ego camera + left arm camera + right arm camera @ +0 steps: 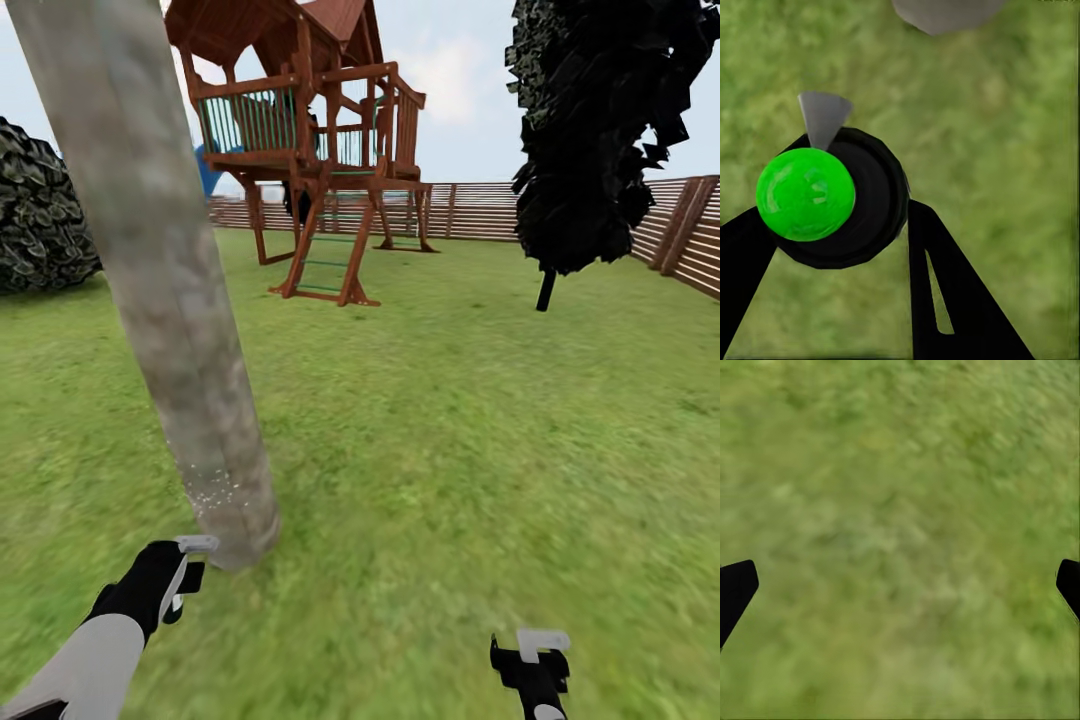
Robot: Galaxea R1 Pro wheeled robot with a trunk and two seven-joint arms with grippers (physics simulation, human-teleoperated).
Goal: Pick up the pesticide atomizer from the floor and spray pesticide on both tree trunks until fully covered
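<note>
A thick mottled grey-tan tree trunk (165,290) leans up from the lawn at the left. A scatter of white pesticide specks (208,490) clings to it near its base. My left gripper (183,573) is low beside the trunk's foot, shut on the pesticide atomizer (844,199). In the left wrist view the atomizer is a round black body with a bright green cap and a grey nozzle (823,116), held between the left gripper (844,217) fingers, with the trunk's base (945,13) beyond. My right gripper (532,655) hangs over grass, and the right gripper (904,585) is open and holds nothing.
A wooden play tower (310,150) stands mid-lawn ahead. A dark narrow tree (600,140) is at the right and a bush (40,210) at the left. A brown slat fence (480,210) closes the back and right. Grass (450,450) stretches between.
</note>
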